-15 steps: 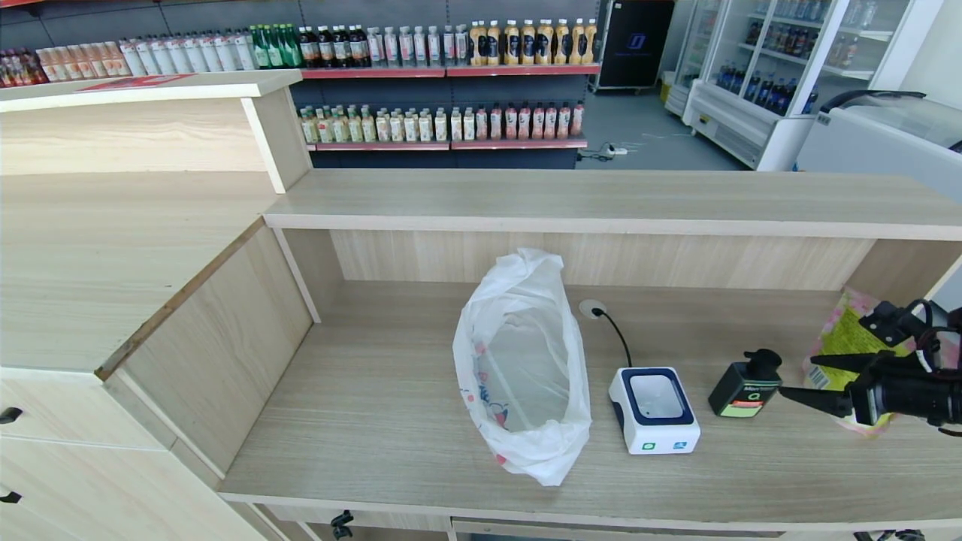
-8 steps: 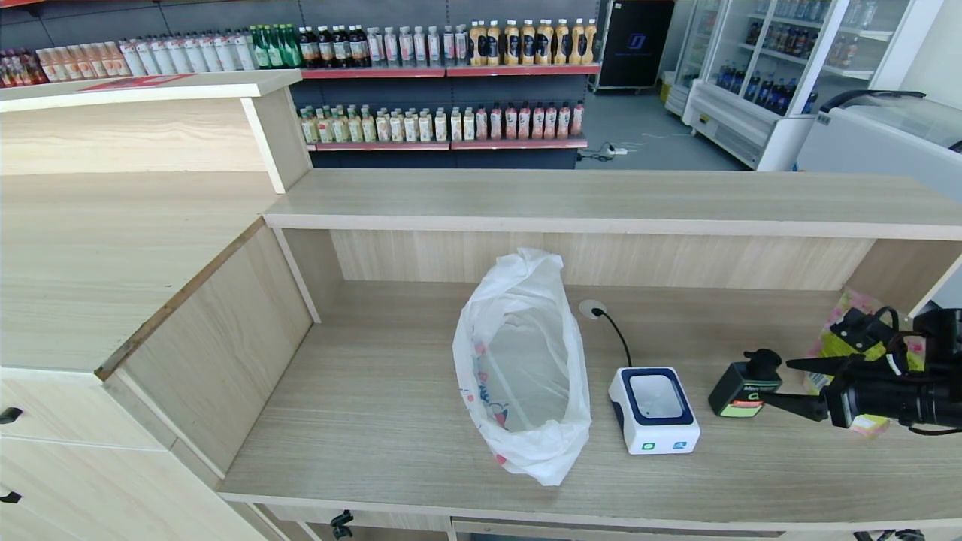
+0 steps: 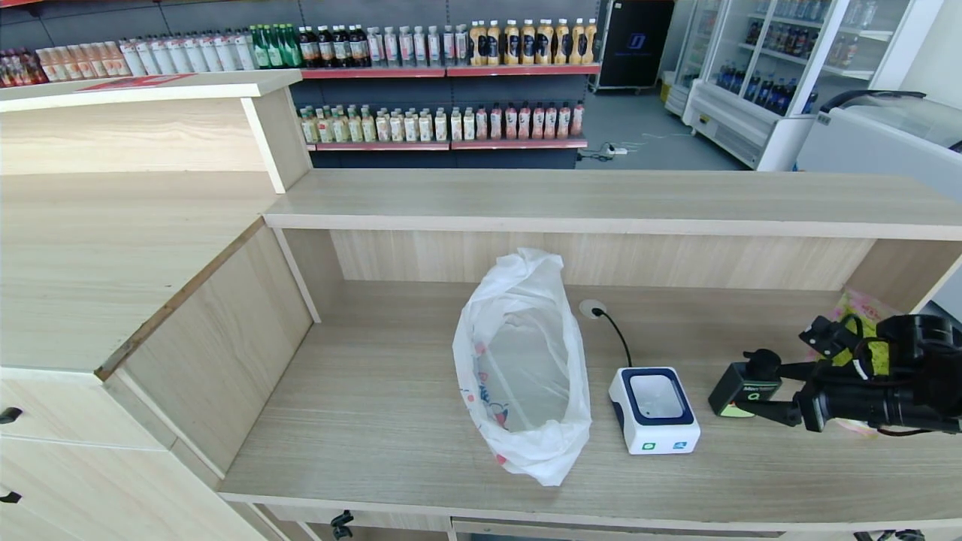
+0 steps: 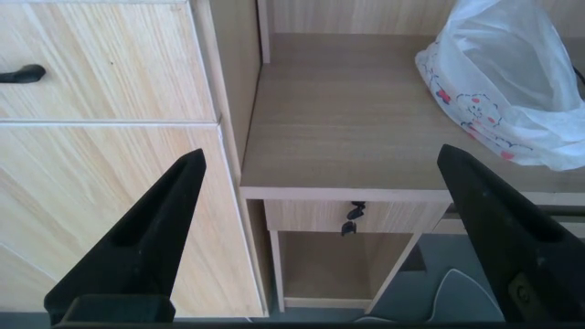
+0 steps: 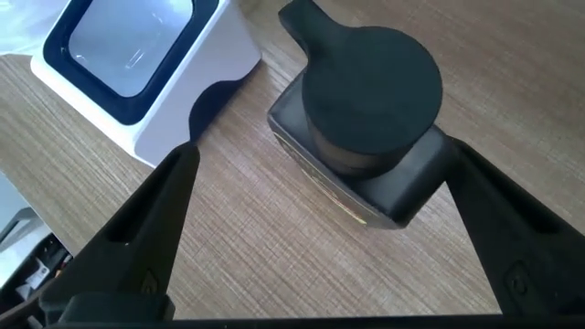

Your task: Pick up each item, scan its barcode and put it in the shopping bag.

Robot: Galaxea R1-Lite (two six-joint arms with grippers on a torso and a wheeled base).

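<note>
My right gripper (image 3: pixel 759 389) is spread wide, straddling the dark pump bottle (image 3: pixel 730 387), not clamped on it. The bottle stands upright on the counter (image 3: pixel 391 421), just right of the scanner (image 3: pixel 654 409). The shopping bag (image 3: pixel 522 368) lies open left of the scanner. My left gripper (image 4: pixel 320 174) is spread too, holding nothing.

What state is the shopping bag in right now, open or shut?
Open: the shopping bag sits on the counter with its mouth spread wide, and nothing is visible inside.

White plastic shopping bag (image 3: pixel 522 368) lies on the wooden counter (image 3: pixel 361 421), left of the white box-shaped scanner (image 3: pixel 654 409); dark square pump bottle (image 3: pixel 736 387) stands just right of the scanner.
</note>
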